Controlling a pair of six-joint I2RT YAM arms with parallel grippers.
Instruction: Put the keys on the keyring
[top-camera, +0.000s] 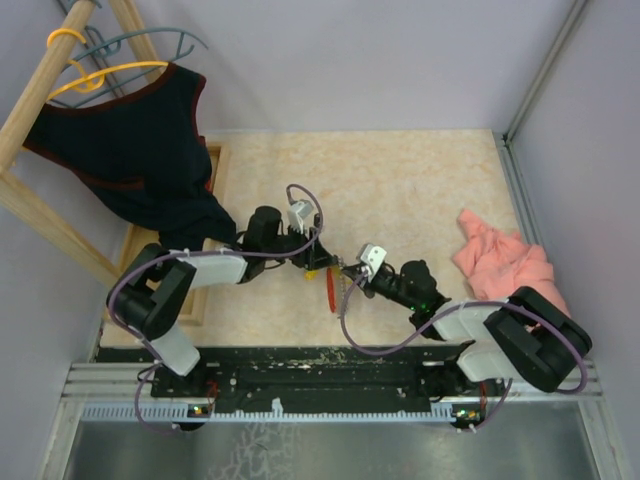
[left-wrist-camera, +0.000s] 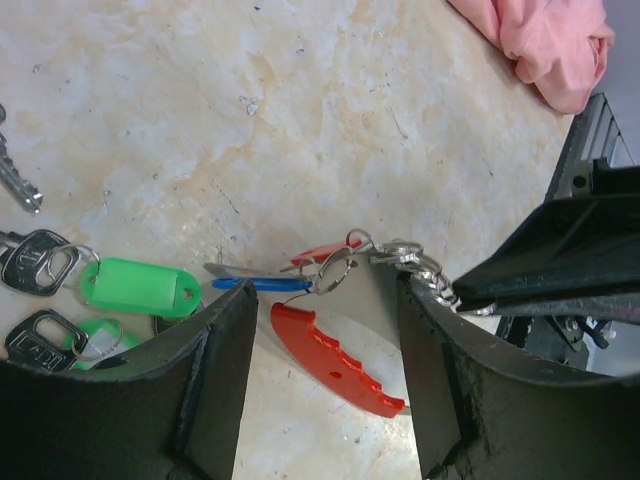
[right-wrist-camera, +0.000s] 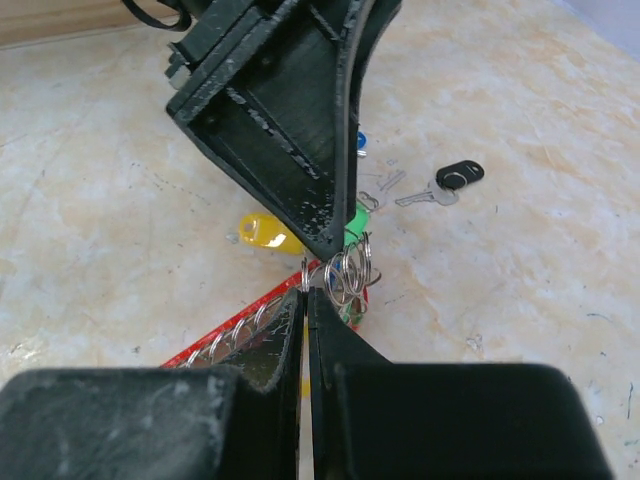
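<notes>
The keyring (left-wrist-camera: 335, 365) is held up off the table, its red curved band showing between the fingers (left-wrist-camera: 220, 380) of my left gripper (left-wrist-camera: 325, 300), which stands open just above it and holds nothing. A chain of small steel rings (left-wrist-camera: 410, 262) runs from it to my right gripper (right-wrist-camera: 307, 292), which is shut on the rings. Beside the keyring lie a blue key (left-wrist-camera: 260, 283) and a red key (left-wrist-camera: 325, 250). Green-tagged keys (left-wrist-camera: 140, 287) and black-headed keys (left-wrist-camera: 40, 262) lie left of them. A yellow key (right-wrist-camera: 265, 232) and a black key (right-wrist-camera: 455, 178) lie beyond.
A pink cloth (top-camera: 500, 262) lies at the right of the table. At the far left, a dark garment (top-camera: 140, 150) hangs from a wooden rack (top-camera: 50, 90). The two grippers (top-camera: 318, 262) (top-camera: 347, 268) nearly touch at mid-table.
</notes>
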